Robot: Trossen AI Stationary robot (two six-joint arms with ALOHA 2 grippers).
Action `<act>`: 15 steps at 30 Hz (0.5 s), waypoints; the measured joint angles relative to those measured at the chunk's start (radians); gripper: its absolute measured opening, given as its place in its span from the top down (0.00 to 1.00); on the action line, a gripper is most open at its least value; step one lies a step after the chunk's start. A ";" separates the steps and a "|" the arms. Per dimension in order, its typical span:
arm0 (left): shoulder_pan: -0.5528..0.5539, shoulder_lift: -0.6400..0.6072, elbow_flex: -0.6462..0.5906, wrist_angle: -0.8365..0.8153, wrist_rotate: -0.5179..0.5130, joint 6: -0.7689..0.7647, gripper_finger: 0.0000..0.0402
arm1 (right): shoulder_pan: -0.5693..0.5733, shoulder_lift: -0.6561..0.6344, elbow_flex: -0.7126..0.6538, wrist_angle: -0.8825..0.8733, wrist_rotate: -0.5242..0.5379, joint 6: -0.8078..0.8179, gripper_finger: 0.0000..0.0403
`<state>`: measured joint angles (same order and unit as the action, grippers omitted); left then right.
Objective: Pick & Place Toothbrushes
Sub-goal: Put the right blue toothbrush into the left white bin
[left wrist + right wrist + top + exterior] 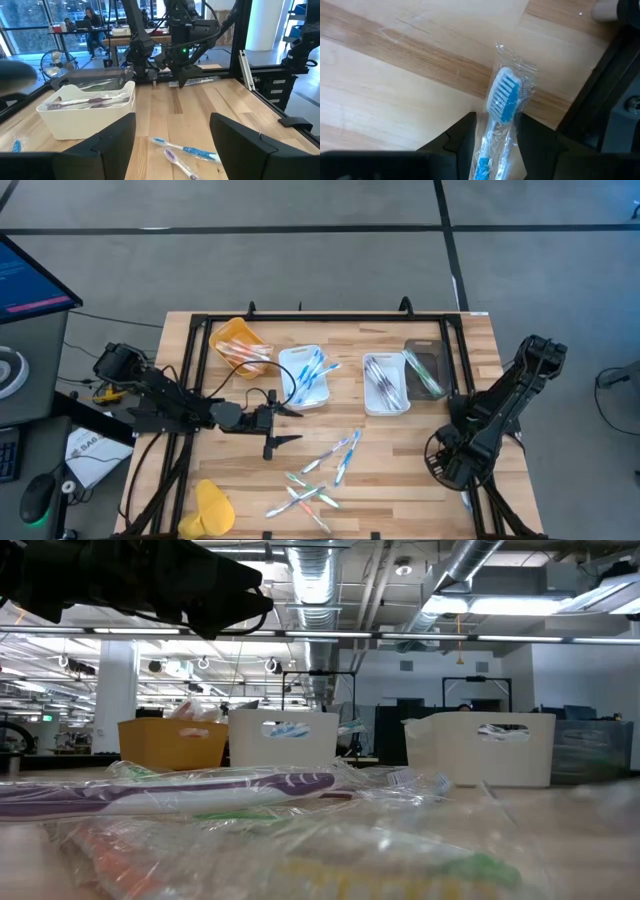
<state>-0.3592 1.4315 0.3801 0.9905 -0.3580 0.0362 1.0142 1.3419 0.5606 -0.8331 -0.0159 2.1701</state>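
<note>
Tabletop point(400, 470): light wood planks inside a black frame.
Yellow tray point(238, 340): at the back left, turned at an angle.
White trays: one point(303, 376) left of the middle, one point(385, 384) to its right.
Dark tray point(426, 366): just beside the right white tray.
Yellow cloth point(212, 506): at the front left edge.
Monitor point(30, 278): beside the tabletop, far left.

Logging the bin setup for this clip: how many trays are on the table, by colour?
Yellow tray: 1
White trays: 2
Dark tray: 1
Total: 4
</note>
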 joint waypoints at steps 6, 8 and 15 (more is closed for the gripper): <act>0.000 0.000 0.000 0.004 0.000 0.000 0.38 | 0.000 -0.002 -0.012 0.008 0.002 -0.004 0.68; 0.000 0.000 0.000 0.005 0.000 0.000 0.38 | 0.000 -0.002 -0.013 0.010 0.002 -0.004 0.68; 0.000 0.000 0.000 0.006 0.000 0.000 0.38 | 0.000 -0.001 -0.015 0.031 0.002 -0.004 0.71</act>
<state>-0.3592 1.4315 0.3801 0.9970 -0.3578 0.0363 1.0142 1.3407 0.5453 -0.8025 -0.0139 2.1666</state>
